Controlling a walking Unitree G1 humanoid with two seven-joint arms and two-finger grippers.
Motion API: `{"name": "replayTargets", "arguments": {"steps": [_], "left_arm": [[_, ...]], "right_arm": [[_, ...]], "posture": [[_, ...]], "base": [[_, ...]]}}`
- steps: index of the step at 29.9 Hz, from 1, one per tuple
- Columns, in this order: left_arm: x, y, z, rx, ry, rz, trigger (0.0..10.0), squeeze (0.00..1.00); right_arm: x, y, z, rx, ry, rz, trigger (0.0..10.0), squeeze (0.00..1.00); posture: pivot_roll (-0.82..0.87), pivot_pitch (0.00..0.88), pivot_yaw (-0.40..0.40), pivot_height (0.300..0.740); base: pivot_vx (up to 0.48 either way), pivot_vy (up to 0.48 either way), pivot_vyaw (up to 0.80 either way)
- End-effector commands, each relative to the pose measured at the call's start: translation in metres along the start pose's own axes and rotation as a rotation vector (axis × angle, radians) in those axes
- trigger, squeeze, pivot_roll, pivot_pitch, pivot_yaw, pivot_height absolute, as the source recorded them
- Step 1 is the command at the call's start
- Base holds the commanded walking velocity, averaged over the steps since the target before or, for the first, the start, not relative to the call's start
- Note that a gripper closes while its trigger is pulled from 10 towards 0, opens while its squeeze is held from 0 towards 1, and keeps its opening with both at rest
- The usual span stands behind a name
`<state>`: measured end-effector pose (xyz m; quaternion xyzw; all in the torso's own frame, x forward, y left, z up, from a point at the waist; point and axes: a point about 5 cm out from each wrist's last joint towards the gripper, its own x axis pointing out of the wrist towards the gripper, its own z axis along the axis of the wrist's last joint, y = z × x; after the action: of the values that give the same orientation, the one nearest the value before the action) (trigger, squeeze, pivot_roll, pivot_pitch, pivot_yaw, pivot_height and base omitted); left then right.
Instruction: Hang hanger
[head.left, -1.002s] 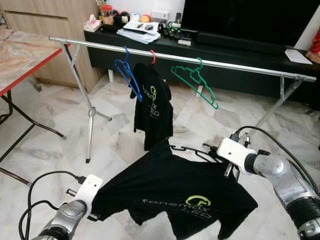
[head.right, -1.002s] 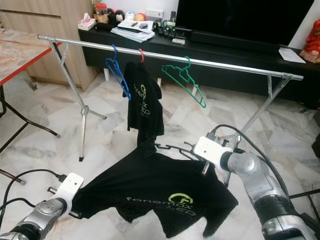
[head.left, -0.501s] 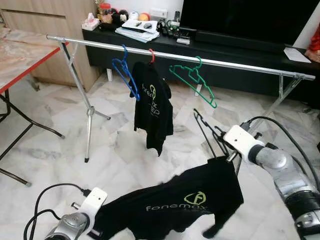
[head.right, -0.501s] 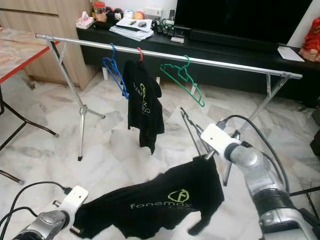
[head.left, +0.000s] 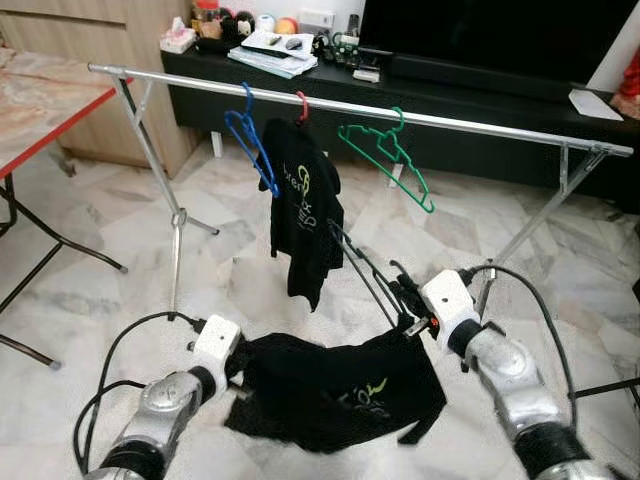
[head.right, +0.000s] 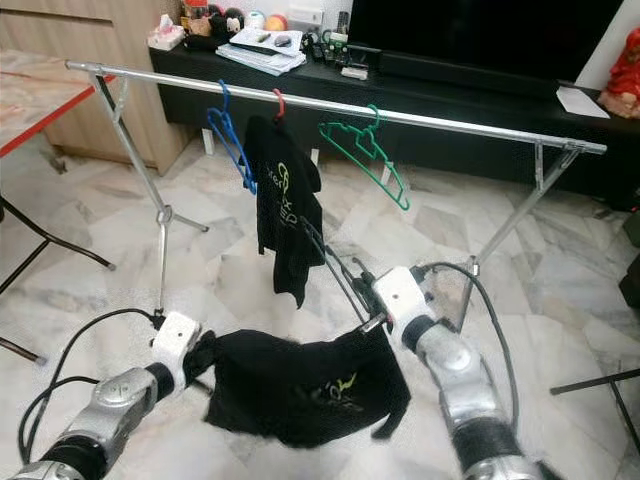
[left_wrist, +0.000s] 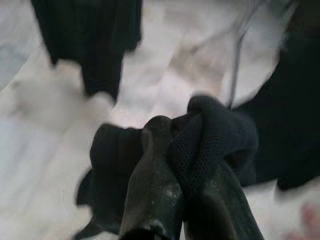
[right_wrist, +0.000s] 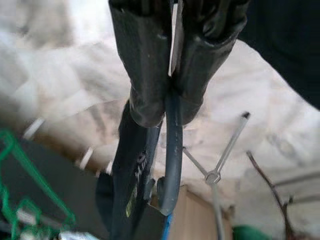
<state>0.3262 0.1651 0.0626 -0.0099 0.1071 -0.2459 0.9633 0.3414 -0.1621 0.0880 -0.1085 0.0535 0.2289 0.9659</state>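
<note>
The right tool (head.left: 408, 312) is clenched on a black hanger (head.left: 365, 272), a thin wire-like frame that rises up and away from the tool toward the rail (head.left: 400, 115). In the right wrist view the two matte black fingers (right_wrist: 145, 65) press together w/ the thin hanger rod between them. A black T-shirt (head.left: 335, 385) of mesh-like fabric w/ a green-and-white logo hangs from the hanger just below the right tool and sags in soft folds above the floor (head.left: 100, 300).

The left tool (left_wrist: 195, 150) is closed on a bunched corner of the same shirt; the left wrist view shows the knit cloth wrapped over the finger tips. So the shirt spans between both tools, approx. slack in the middle.

Beyond the right tool stands the rail, a shiny round metal tube on crossed legs. On it hang a blue hanger (head.left: 252, 140), a red hanger (head.left: 302, 103) that carries another black T-shirt (head.left: 305, 215), and a green hanger (head.left: 392, 160), all thin plastic w/ curved hooks. The black hanger is not on the rail yet; its upper end is near the hanging shirt.

The floor is glossy marble w/ grey veins. Behind the rail is a low black TV console (head.left: 480, 95).
</note>
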Motion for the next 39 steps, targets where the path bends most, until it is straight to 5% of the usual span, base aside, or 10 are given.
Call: {"name": "replayTargets", "arguments": {"steps": [1,4,18,20,22,25,32,34,37,39], "left_arm": [[0.003,0.000,0.016,-0.032,-0.065,-0.042,0.0,0.00],[0.004,-0.004,0.027,-0.069,-0.105,-0.102,0.0,0.00],[-0.001,-0.012,0.069,-0.253,-0.289,-0.212,0.0,0.00],[-0.004,-0.018,0.077,-0.288,-0.317,-0.259,0.0,0.00],[-0.004,-0.019,0.078,-0.291,-0.319,-0.267,0.0,0.00],[-0.006,-0.021,0.081,-0.302,-0.319,-0.289,0.0,0.00],[-0.005,-0.024,0.079,-0.309,-0.306,-0.300,0.0,0.00],[-0.008,-0.028,0.081,-0.323,-0.300,-0.316,0.0,0.00],[-0.009,-0.029,0.083,-0.327,-0.301,-0.326,0.0,0.00],[-0.010,-0.029,0.084,-0.338,-0.307,-0.331,0.0,0.00]], "right_arm": [[-0.007,-0.011,-0.003,0.037,-0.049,-0.138,10.0,0.00],[-0.012,-0.024,0.004,0.003,-0.142,-0.409,10.0,0.00],[-0.008,0.010,-0.002,-0.650,-0.186,-0.557,10.0,0.00],[-0.007,0.011,-0.014,-0.322,-0.095,-0.541,10.0,0.00],[-0.007,0.010,-0.016,-0.198,-0.081,-0.542,10.0,0.00],[-0.001,0.009,-0.027,0.385,-0.031,-0.532,10.0,0.00],[0.006,0.003,-0.009,0.765,-0.232,-0.459,10.0,0.00],[0.004,-0.014,0.008,1.110,-0.504,-0.351,10.0,0.00],[0.000,-0.024,0.019,1.068,-0.587,-0.323,10.0,0.00],[0.001,-0.021,0.015,0.600,-0.371,-0.461,10.0,0.00]], "posture": [[-0.04,0.136,-0.077,0.740],[-0.05,0.134,-0.076,0.740],[-0.01,0.136,-0.070,0.740],[-0.01,0.137,-0.069,0.740],[-0.01,0.137,-0.069,0.740],[-0.01,0.138,-0.067,0.740],[-0.01,0.137,-0.066,0.740],[0.00,0.139,-0.065,0.740],[0.00,0.139,-0.064,0.740],[0.00,0.138,-0.062,0.740]], "base": [[0.000,0.000,0.00],[0.000,0.000,0.00],[0.000,0.000,0.00],[0.000,0.000,0.00],[0.000,0.000,0.00],[0.000,0.000,0.00],[0.000,0.000,0.00],[0.000,0.000,0.00],[0.000,0.000,0.00],[0.000,0.000,0.00]]}}
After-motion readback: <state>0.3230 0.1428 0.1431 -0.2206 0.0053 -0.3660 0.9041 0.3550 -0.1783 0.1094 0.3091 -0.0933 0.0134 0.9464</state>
